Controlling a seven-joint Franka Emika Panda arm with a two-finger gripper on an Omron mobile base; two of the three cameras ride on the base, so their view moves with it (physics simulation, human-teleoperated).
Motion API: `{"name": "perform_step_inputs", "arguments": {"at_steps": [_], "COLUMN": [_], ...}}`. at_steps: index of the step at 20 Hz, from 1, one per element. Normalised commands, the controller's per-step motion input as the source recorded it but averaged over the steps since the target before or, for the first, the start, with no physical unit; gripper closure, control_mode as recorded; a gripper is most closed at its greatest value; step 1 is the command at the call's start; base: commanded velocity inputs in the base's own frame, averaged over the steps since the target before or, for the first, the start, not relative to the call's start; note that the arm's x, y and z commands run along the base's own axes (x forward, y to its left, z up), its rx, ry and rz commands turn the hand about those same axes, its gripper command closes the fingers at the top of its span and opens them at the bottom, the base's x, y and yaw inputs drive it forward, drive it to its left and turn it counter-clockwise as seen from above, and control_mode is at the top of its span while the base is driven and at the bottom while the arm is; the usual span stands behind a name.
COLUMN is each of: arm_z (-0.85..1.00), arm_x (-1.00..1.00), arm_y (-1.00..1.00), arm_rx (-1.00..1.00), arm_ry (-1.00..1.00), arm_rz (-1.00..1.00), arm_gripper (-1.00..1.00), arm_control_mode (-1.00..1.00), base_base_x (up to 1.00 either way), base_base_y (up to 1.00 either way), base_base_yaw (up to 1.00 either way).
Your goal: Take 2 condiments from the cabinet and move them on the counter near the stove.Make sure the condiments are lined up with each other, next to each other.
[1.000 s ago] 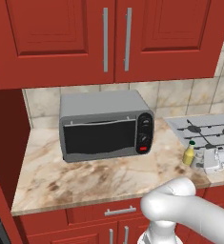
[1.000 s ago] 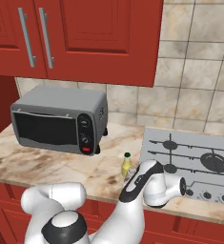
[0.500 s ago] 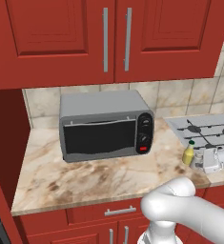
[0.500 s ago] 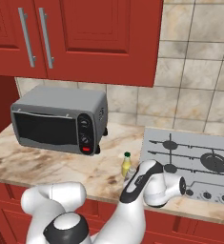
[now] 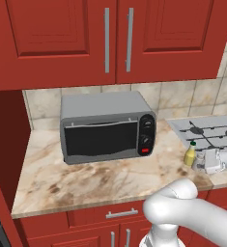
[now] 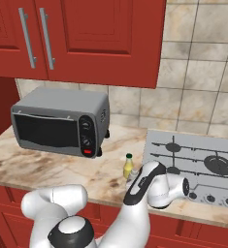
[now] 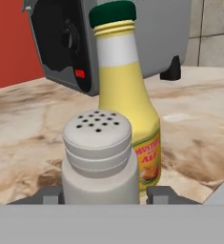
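Sitting low over the counter (image 5: 86,178), the gripper (image 7: 104,194) is reaching toward the two condiments near the left edge of the stove (image 6: 193,160). In the hand view, the grey-white shaker (image 7: 98,157) is standing upright right in front of the camera, between the two dark fingertips (image 7: 49,194). One tip is looking flush against the shaker's side. The other is showing a thin sliver of space beside it. Cannot tell whether the claw is pinching the shaker or standing just clear of it; either way the jaws are set narrow, barely wider than the shaker body.

The yellow bottle (image 7: 125,95) with its dark green cap is standing upright directly behind the shaker and a little to one side. It is looking very close to the shaker, touching or nearly so; contact is unclear. Both are resting on the marbled stone.

From the left base view, the bottle is showing on the counter just beside the cooktop's near corner, with the white hand lying right next to it. From the right base view, the bottle is standing just left of the stove, and the wrist is covering the spot where the shaker is.

The grey toaster oven (image 5: 107,128) is sitting further left against the tiled wall, apart from the condiments. The red wall cabinet (image 5: 115,38) is hanging above with both doors closed.
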Motion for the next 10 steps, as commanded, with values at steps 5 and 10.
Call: {"name": "perform_step_inputs", "arguments": {"at_steps": [5,10], "arm_z": [-0.05,-0.01], "arm_x": [0.0,0.0], "arm_y": [0.0,-0.01], "arm_rx": [0.01,0.01], "arm_ry": [0.0,0.0], "arm_rz": [0.0,0.0], "arm_gripper": [-1.0,-1.0], "arm_control_mode": [-1.0,-1.0], "base_base_x": [0.0,0.0], "base_base_y": [0.0,0.0], "base_base_yaw": [0.0,0.0]}}
